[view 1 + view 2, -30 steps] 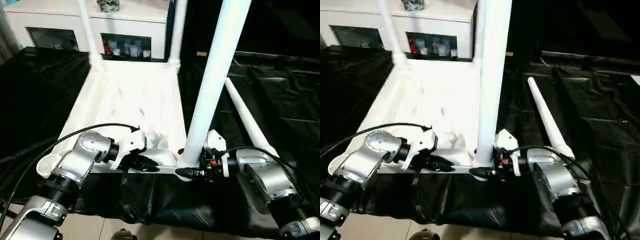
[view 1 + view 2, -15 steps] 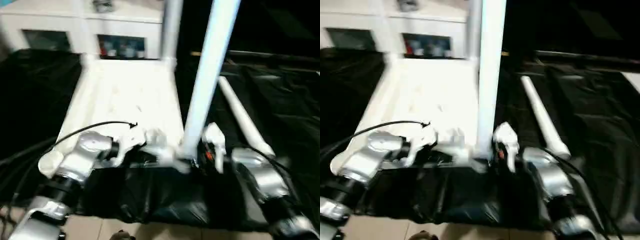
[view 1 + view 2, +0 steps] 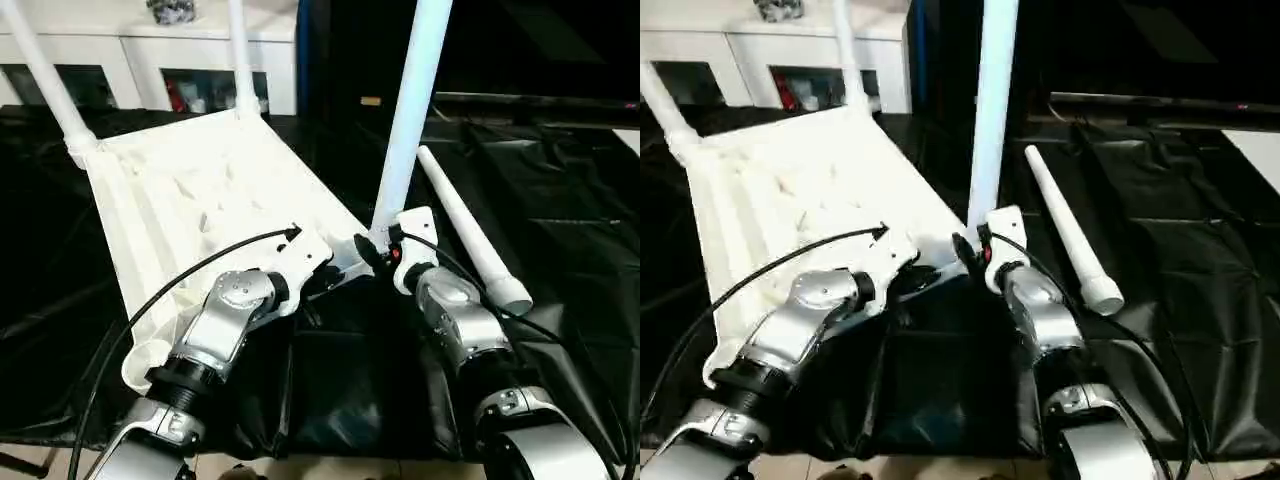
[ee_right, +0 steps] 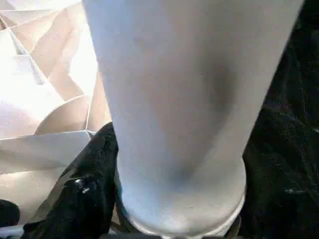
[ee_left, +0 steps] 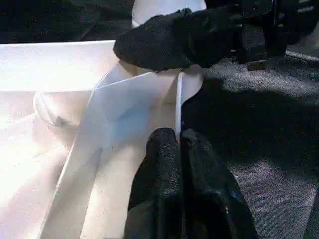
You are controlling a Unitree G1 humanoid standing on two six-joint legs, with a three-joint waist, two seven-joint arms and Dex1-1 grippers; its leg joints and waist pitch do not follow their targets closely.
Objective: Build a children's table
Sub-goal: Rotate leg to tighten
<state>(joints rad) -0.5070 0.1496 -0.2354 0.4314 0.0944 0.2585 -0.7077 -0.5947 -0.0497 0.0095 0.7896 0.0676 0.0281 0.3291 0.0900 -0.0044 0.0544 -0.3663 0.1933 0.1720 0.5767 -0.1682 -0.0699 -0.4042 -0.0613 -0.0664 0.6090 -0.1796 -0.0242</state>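
Tabletop (image 3: 200, 190) lies upside down on the black cloth (image 3: 560, 200) so legs can go in: left gripper (image 5: 177, 149) pinches its near rim to steady it, right gripper (image 3: 375, 255) clasps the near-right leg (image 3: 410, 110) upright in its socket.

A table (image 3: 560, 180) draped in crinkled, glossy black sheeting spreads across the room, with folds catching bright highlights. Beyond its far edge stands a low white cabinet (image 3: 150, 45) with dark open compartments; small red and white items (image 3: 185, 95) sit inside one, and a small grey object (image 3: 172, 10) rests on top. Right of the cabinet the background is dark. Pale floor (image 3: 940, 470) shows below the table's near edge.
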